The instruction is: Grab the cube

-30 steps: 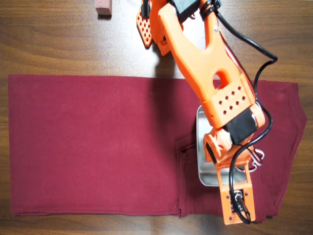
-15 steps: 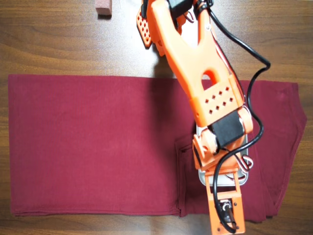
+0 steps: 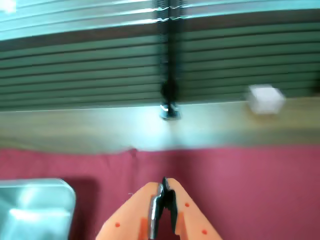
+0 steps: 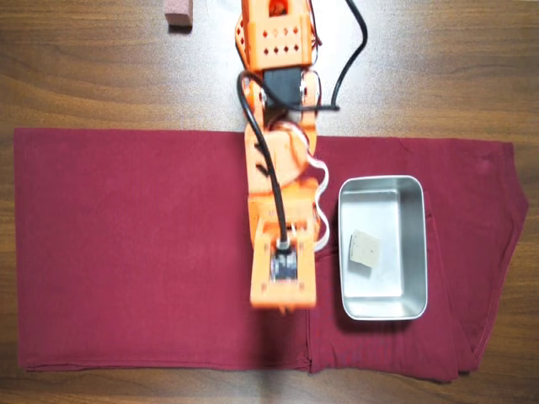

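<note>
The cube (image 4: pixel 364 250), small, pale and speckled, lies inside the steel tray (image 4: pixel 413 192) on the dark red cloth in the overhead view. My orange gripper (image 4: pixel 284 300) hangs over the cloth just left of the tray, apart from the cube. The wrist housing hides its jaws there. In the wrist view my gripper (image 3: pixel 164 183) is at the bottom centre. Its jaws are shut together with nothing between them. A corner of the tray (image 3: pixel 60 186) shows at lower left in that view, and the cube is out of view there.
A reddish-pink block (image 4: pixel 178 13) sits on the wooden table at the top, left of the arm's base. The red cloth (image 4: pixel 126 252) covers most of the table. In the wrist view a blurred pale block (image 3: pixel 265 99) rests on the wood below window blinds.
</note>
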You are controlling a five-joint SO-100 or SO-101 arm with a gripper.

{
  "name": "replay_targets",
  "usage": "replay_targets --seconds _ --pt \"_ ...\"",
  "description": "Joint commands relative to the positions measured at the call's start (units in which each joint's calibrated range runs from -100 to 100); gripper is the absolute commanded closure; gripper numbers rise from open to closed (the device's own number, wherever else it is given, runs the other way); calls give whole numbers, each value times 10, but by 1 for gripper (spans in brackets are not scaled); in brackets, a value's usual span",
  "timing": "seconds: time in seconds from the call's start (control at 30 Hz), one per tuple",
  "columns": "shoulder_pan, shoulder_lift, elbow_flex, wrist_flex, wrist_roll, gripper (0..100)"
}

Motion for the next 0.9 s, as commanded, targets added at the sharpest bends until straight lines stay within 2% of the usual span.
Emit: replay_targets --seconds 0.0,0.17,0.27,0.4,0.53,0.67,0.7,0.87 --pt "24 -134 103 71 3 100" --pt "43 -301 203 227 2 100" --pt "34 -355 207 312 -3 100" --pt "34 -359 207 369 -1 100" --pt "53 -359 207 635 22 100" --pt "44 -359 207 775 18 100" --pt "44 -359 207 777 2 100" --pt "45 -359 207 777 1 100"
